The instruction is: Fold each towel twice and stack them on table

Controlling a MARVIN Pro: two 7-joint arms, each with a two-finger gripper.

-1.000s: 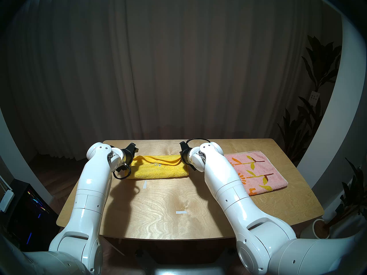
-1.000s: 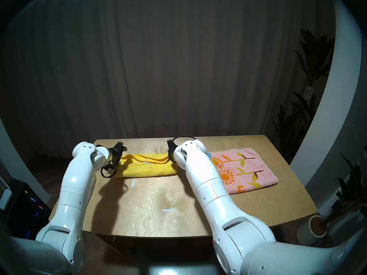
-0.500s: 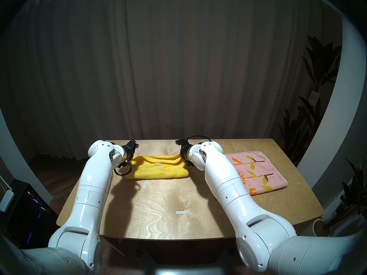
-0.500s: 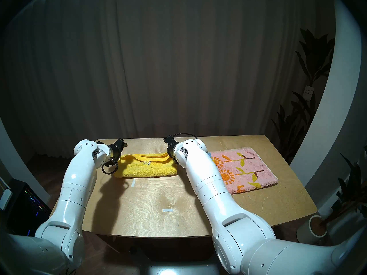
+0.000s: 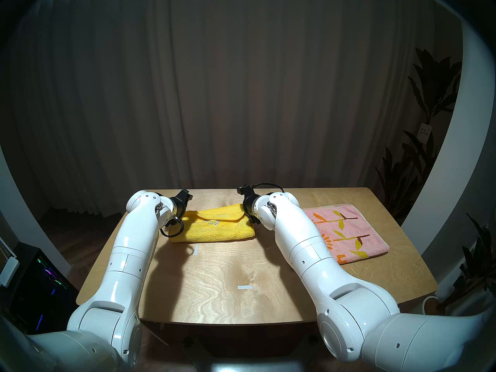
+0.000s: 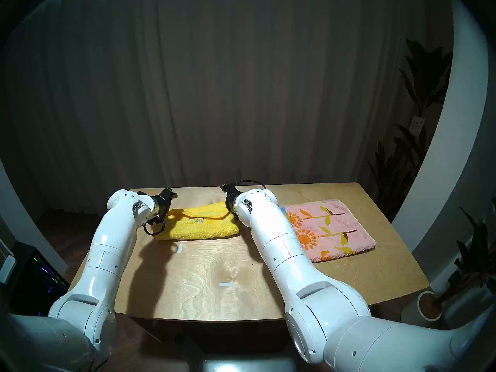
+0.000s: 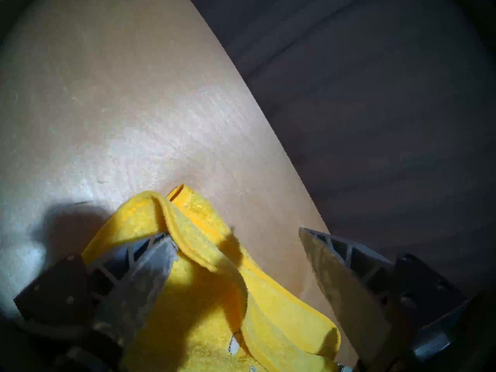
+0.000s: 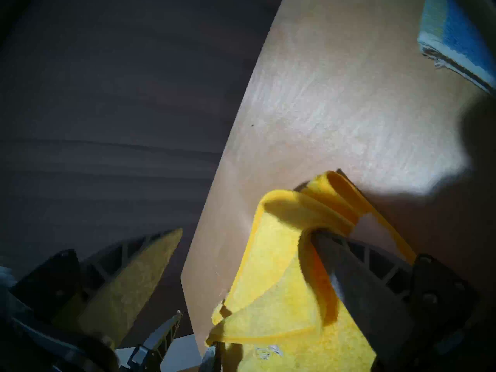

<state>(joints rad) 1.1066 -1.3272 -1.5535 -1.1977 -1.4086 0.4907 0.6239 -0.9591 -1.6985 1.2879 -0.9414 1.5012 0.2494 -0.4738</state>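
The yellow towel [image 5: 214, 227] lies folded in a long strip at the back middle of the table [image 5: 214, 283]. My left gripper [image 7: 236, 233] stands open at the towel's left far corner, and the hem rests against one finger [image 7: 150, 258]. Open as well, my right gripper [image 8: 245, 232] is at the right far corner. That corner drapes over one of its fingers [image 8: 357, 277] and sits raised. The pink towel [image 5: 346, 232] with orange flowers lies folded flat on the right, and its blue band [image 8: 456, 36] shows in the right wrist view.
Two white tape marks [image 5: 245, 287] [image 5: 195, 249] lie on the wood. The table's far edge [image 7: 255, 95] runs just behind both grippers, with a dark grey curtain beyond. A lit computer case [image 5: 40, 277] stands low on the left and a plant pot [image 6: 429, 307] low on the right.
Both grippers have opened and let go of the yellow towel's far corners. The left arm has shifted a little to the right. The towel's right far corner now stands higher.
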